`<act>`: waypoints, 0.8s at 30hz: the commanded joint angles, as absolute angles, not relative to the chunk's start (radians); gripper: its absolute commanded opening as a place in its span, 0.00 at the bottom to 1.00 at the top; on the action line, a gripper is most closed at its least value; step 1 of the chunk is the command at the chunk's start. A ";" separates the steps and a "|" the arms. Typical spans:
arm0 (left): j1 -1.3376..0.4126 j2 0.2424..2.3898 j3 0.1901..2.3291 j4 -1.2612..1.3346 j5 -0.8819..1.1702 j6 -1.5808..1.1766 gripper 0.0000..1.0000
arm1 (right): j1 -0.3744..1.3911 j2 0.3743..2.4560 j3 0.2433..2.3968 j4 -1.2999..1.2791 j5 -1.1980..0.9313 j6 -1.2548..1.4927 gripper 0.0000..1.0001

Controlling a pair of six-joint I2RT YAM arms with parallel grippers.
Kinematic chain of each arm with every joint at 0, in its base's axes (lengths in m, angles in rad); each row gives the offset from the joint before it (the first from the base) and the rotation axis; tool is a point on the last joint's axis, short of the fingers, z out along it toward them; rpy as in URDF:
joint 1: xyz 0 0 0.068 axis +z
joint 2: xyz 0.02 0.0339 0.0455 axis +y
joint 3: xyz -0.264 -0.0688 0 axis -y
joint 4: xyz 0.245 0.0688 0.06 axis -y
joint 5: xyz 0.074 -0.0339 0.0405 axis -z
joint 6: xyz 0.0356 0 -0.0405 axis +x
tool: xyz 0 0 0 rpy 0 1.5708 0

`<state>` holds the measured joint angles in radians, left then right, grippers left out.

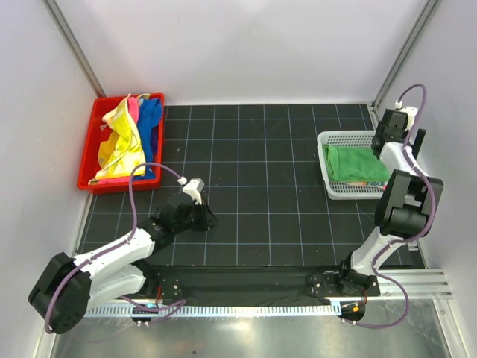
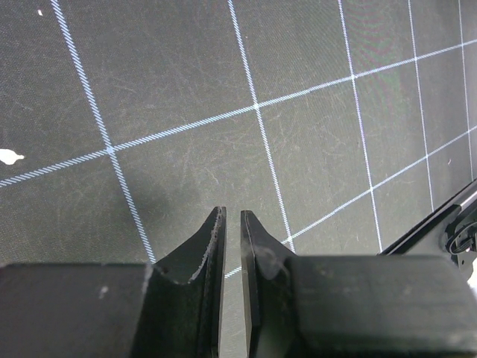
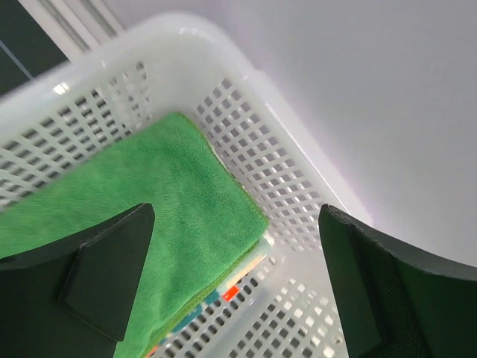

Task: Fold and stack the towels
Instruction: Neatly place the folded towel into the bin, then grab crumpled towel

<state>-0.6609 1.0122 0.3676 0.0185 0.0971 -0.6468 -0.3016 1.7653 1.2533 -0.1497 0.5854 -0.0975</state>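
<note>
A: So, what's in the basket (image 1: pixel 325 153)?
B: Folded green towel (image 1: pixel 354 162), with the right gripper (image 3: pixel 235 224) gaping above it. The red bin (image 1: pixel 88 160) holds yellow, pink and blue towels (image 1: pixel 123 142); the left gripper (image 2: pixel 232 216) is nearly closed, empty.

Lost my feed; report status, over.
Right pincer open over green towel in white basket. Left pincer nearly shut, empty. Other towels in red bin. Nothing blocking.

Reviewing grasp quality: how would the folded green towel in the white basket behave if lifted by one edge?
Probably floppy: the green towel looks like soft plush cloth, so its fold would likely sag open. Thin, so likely light; fuzzy pile seems grippy.
</note>
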 commanded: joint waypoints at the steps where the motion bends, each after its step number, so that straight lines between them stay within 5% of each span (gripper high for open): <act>1: -0.666 0.996 0.374 0.055 0.054 -0.630 0.17 | -0.276 1.615 1.356 -0.178 0.595 0.090 1.00; 9: -0.666 1.014 0.555 -0.078 -0.107 -0.676 0.23 | -0.005 1.457 1.372 -0.304 0.482 0.353 1.00; 14: -0.625 1.101 0.842 -0.301 -0.380 -0.669 0.37 | 0.262 1.428 1.279 -0.276 0.427 0.399 1.00; 24: -0.203 1.463 1.262 -0.380 -0.548 -0.655 0.53 | 0.428 1.379 1.167 -0.276 0.200 0.367 1.00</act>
<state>-0.2928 1.3743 1.1759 -0.3210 -0.4316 -0.6758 0.4301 1.4391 1.1904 -0.2916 0.2790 0.3660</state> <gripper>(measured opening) 0.516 0.996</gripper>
